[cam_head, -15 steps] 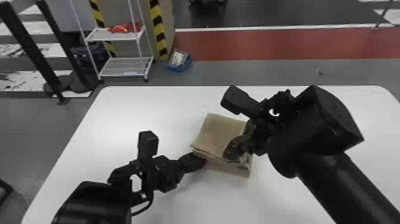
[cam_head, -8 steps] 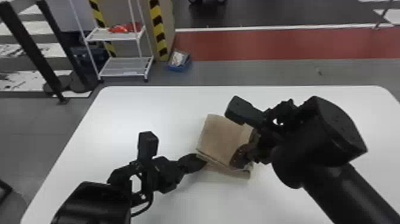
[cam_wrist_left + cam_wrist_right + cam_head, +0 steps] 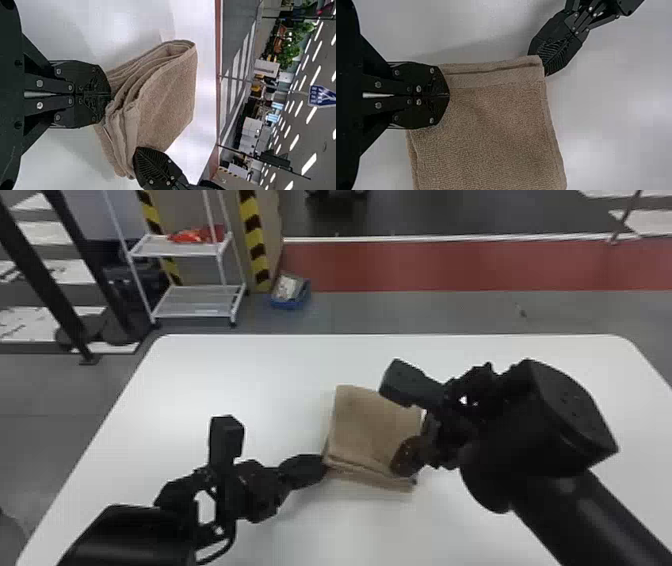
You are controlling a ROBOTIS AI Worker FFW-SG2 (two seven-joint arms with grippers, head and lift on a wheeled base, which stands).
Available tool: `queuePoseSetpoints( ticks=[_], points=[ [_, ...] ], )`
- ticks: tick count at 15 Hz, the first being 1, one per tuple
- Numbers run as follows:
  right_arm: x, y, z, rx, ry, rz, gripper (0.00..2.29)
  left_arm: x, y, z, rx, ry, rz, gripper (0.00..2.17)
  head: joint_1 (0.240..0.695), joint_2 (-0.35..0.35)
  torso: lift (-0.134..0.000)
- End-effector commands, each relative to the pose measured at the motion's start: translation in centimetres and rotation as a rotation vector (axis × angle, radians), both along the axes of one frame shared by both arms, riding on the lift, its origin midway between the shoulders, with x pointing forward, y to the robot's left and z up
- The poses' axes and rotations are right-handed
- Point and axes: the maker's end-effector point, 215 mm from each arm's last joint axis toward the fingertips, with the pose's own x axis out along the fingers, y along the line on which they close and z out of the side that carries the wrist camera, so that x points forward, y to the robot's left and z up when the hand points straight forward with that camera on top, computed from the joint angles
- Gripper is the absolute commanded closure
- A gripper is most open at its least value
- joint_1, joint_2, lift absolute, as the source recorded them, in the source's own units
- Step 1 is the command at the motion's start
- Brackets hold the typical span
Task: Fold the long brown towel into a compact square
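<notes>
The brown towel (image 3: 372,425) lies folded into a squarish, layered stack at the table's middle. My left gripper (image 3: 322,470) is at its near left corner, and my right gripper (image 3: 404,462) at its near right side. In the left wrist view, the left gripper (image 3: 110,95) is shut on the layered edge of the towel (image 3: 170,99). The right wrist view has the right gripper (image 3: 448,95) shut on the towel (image 3: 494,126) close to its hemmed edge. The pinched cloth is hidden by the fingers in both.
The white table (image 3: 240,375) extends on all sides of the towel. Beyond its far edge stand a white rack (image 3: 197,297) with a red item on it, and a small blue bin (image 3: 291,292) on the floor.
The right gripper has moved right and nearer the robot; the left gripper has shifted slightly left and nearer. The towel's near left corner has moved nearer, and the towel has turned a little.
</notes>
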Motion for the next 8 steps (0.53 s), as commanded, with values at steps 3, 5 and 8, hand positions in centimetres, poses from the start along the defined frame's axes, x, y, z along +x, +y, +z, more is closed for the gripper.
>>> queuePoseSetpoints(
  ticks=[3, 5, 8],
  points=[
    [-0.1, 0.1, 0.0, -0.002, -0.002, 0.012, 2.15, 0.0, 3.1, -0.1, 0.031, 0.046, 0.068, 0.00, 0.695, 0.071, -0.120],
    [-0.1, 0.1, 0.0, -0.005, -0.006, 0.015, 2.15, 1.1, 5.3, 1.5, 0.017, 0.014, 0.134, 0.00, 0.695, 0.088, -0.120],
    [0.0, 0.2, 0.1, -0.008, -0.011, 0.020, 2.14, 2.2, 5.7, 4.2, -0.010, -0.061, 0.209, 0.00, 0.695, 0.132, -0.120]
  ],
)
